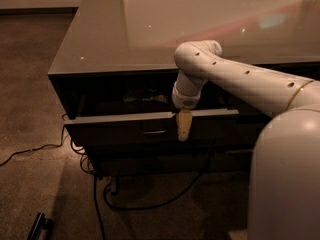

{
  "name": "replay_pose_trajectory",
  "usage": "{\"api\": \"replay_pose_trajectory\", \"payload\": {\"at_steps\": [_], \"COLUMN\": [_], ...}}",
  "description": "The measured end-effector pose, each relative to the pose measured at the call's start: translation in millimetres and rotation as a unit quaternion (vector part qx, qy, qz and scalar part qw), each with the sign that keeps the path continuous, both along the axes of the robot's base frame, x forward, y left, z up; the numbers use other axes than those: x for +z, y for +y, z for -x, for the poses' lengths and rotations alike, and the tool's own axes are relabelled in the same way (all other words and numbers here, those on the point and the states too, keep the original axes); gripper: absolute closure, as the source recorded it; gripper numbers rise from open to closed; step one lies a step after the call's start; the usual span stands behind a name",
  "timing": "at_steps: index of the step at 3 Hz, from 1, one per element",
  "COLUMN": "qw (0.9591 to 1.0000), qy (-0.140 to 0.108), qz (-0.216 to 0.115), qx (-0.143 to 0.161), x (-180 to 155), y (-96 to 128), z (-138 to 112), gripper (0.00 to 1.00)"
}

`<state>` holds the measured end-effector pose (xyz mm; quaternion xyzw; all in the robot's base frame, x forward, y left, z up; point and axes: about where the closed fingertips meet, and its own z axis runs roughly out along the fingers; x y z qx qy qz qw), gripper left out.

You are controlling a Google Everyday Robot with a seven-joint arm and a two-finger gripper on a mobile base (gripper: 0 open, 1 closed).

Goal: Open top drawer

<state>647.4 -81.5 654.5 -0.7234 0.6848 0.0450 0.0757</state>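
One pincer [184, 125] is in front of the partly open top drawer [115, 129], right of its pull [153, 131]; grip state cannot be told. Next, I judge, move away.

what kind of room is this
Probably an office or lab: carpet floor, a glossy-topped cabinet with its top drawer partly open, loose cables. The tool sits at the drawer's front edge.

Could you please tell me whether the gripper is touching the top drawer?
Cannot be told: the camera view shows the gripper in front of the top drawer, not hooked on it.
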Motion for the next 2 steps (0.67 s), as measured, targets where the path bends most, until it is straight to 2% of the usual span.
{"api": "replay_pose_trajectory", "payload": {"at_steps": [1,2], "qw": [0.9999,0.9997], "qy": [0.012,0.011], "qz": [0.009,0.021], "qx": [0.0,-0.005], "x": [-6.9,-6.3], "y": [-15.7,-33.0], "z": [26.8,58.7], "gripper": [0.0,0.19]}}
